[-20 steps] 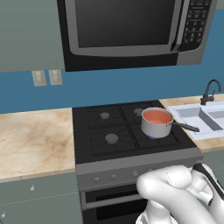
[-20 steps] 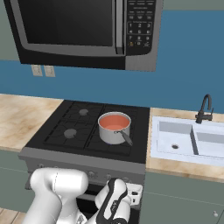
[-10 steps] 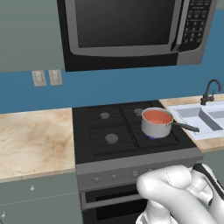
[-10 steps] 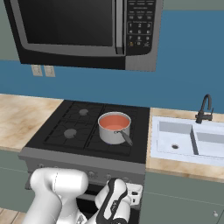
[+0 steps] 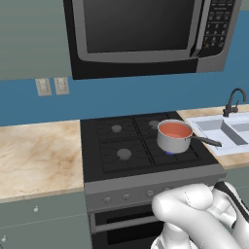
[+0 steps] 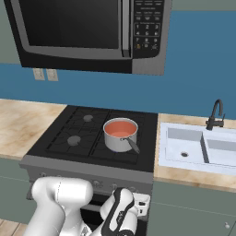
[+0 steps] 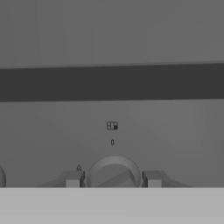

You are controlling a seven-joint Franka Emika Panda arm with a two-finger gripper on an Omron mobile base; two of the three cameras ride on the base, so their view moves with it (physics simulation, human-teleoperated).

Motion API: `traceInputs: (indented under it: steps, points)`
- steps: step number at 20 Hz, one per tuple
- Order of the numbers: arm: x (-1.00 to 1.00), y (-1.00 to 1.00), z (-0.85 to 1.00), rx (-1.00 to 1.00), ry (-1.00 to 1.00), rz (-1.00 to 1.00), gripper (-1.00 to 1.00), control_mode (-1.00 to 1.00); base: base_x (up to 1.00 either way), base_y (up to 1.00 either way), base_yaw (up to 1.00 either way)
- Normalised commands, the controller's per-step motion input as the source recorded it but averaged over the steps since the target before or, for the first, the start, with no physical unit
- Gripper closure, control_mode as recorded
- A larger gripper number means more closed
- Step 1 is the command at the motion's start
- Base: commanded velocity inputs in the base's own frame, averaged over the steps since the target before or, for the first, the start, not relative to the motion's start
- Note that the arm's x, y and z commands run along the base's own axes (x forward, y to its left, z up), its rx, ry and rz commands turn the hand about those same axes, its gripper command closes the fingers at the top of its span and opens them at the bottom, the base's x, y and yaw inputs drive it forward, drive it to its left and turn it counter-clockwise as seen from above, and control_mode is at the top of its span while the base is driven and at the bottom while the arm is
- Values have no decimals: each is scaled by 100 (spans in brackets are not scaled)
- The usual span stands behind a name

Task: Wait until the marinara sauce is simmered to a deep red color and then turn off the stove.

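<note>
Stove (image 5: 126, 146), black, four burners, stood between two counters. Saucepan (image 5: 173, 137) sat on its near right burner; sauce (image 5: 173, 130) inside looked orange-red, likely short of deep red, so waiting and shut-off remained. Knob (image 7: 114, 172) on the grey front panel lay between two fingers (image 7: 72, 179), which were narrowly spread, apparently closing round it.

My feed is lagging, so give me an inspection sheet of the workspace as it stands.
Surface: black cooktop of the stove, beige counters either side.
Job's things: marinara sauce, orange-red, in a steel saucepan on the front right burner; a blue flame shows under it.
Clutter: nothing seen.
Grippers: gripper low at the stove's front panel, its jaws on either side of a round knob, not yet closed on it.
Cables: nothing seen.
Surroundings: microwave above, sink with black faucet on the right, wall outlets.
</note>
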Motion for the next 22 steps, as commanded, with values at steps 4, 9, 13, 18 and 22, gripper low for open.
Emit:
traceInputs:
  steps: [4,9,13,18,22]
  points:
    - [0,0,0,0,0,0,100,-100,0,0,0]
    - [0,0,0,0,0,0,100,-100,0,0,0]
    - [0,0,0,0,0,0,100,-100,0,0,0]
    - [0,0,0,0,0,0,100,-100,0,0,0]
    - [0,0,0,0,0,0,100,-100,0,0,0]
